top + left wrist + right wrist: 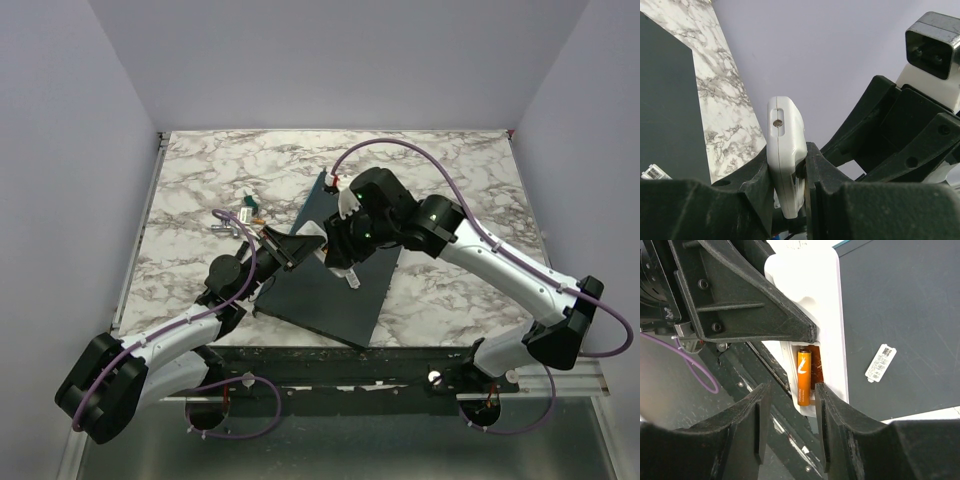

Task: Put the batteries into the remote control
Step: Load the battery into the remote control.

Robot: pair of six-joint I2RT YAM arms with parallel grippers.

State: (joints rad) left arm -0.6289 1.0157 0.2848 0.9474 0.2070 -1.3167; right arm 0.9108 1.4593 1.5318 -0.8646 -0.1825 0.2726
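My left gripper (788, 172) is shut on the white remote control (785, 145), holding it edge-on above the table; in the top view the remote (312, 233) is over the dark grey slab (330, 285). In the right wrist view the remote (827, 315) shows its open battery bay with one orange battery (804, 378) lying in it; the slot beside it is dark brown and unclear. My right gripper (792, 422) is open, its fingertips on either side of the bay's end, apart from the battery. In the top view the right gripper (338, 240) is right next to the left one (298, 245).
A small white labelled battery cover (881, 362) lies on the slab, also seen in the left wrist view (652, 173). Several small loose items (243, 213), one green, lie on the marble table (200, 180) left of the slab.
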